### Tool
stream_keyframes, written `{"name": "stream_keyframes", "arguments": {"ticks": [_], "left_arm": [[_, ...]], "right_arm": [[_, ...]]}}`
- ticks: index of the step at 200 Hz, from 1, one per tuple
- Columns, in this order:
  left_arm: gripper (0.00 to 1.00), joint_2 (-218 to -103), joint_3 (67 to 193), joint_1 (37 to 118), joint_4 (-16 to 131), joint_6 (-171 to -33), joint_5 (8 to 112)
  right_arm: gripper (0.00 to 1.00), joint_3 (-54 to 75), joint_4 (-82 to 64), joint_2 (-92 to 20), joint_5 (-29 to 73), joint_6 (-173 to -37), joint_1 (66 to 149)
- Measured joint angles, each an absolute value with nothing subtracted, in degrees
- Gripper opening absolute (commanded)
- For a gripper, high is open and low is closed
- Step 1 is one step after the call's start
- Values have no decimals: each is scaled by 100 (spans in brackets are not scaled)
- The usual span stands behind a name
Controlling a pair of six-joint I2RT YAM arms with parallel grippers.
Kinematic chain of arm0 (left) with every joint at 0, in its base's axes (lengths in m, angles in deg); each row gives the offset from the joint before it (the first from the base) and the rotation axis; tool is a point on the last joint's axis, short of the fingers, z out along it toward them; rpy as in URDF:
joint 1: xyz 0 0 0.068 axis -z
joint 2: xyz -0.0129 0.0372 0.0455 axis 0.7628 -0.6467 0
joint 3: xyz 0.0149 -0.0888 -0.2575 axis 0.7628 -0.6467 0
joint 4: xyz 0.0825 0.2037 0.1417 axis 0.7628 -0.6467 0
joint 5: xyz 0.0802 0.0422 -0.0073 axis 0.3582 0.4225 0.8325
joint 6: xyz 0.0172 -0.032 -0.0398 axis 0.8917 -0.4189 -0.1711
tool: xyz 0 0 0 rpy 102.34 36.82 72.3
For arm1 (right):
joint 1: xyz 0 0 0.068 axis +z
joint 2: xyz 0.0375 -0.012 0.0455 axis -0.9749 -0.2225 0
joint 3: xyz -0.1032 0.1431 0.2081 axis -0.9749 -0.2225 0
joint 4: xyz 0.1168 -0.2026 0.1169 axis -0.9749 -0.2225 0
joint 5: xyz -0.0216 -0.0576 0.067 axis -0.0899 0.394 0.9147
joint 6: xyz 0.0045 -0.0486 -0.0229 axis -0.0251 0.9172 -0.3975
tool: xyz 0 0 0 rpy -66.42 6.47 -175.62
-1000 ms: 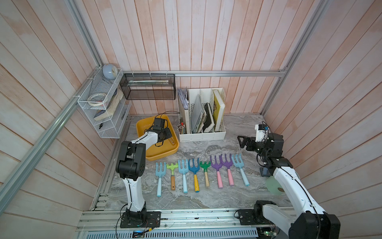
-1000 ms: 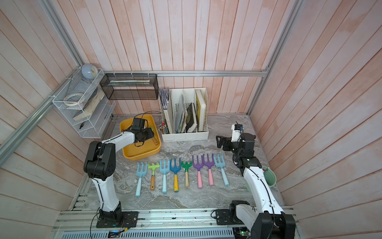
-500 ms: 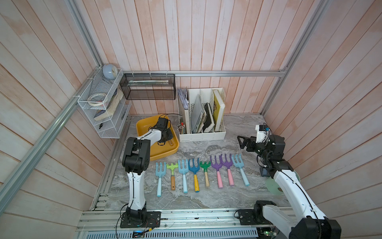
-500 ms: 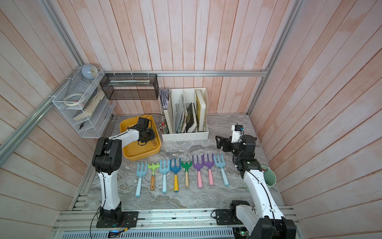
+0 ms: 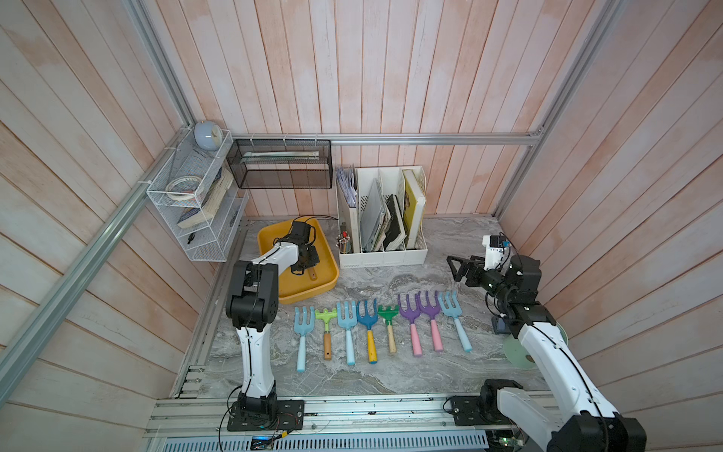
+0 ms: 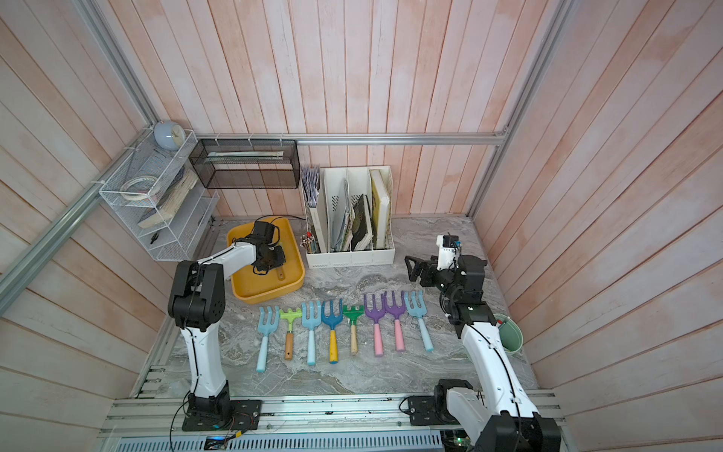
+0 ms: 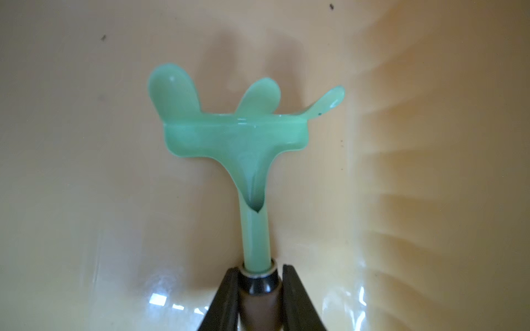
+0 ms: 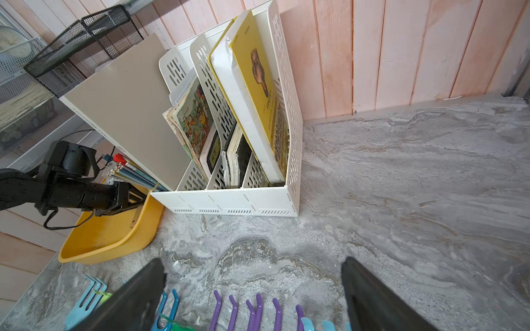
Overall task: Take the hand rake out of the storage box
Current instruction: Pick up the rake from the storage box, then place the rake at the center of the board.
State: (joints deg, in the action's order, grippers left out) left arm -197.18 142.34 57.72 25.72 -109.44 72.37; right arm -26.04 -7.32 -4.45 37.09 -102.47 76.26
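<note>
White-shelled left arm [image 5: 256, 352] and right arm [image 5: 555, 362] have black joints, cables and jaws.

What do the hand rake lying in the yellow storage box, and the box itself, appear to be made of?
Hand rake: the mint-green head is smooth and glossy, either moulded plastic or enamelled metal; a silvery ring looks like metal; the brown handle seems wood. Storage box: glossy yellow plastic, judging by its bright reflections and rounded moulded walls.

Storage box [image 5: 313, 292] open above — file organizer [image 5: 385, 257], pencils [image 5: 344, 242] crowd one side.
</note>
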Motion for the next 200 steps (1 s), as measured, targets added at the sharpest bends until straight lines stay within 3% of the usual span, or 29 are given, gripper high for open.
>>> {"name": "stream_keyframes", "arguments": {"ticks": [60, 86, 105, 131, 200], "left_arm": [[0, -17809, 12463, 5752, 3415, -10929, 6680], [0, -16817, 11840, 5765, 4272, -11113, 6275], [0, -16185, 11364, 5894, 4827, -11316, 6057], [0, -15519, 10785, 6432, 5516, -11624, 5792], [0, -15348, 10337, 8209, 6801, -11989, 5421]], "right_arm": [[98, -2775, -188, -803, 4251, -10879, 7921], [98, -2733, 188, -1028, 4050, -11132, 8924], [90, -2552, 481, -1400, 3818, -11204, 9792], [75, -2172, 894, -1999, 3724, -11248, 10544], [72, -1706, 1375, -2683, 3534, -11327, 11186]]}}
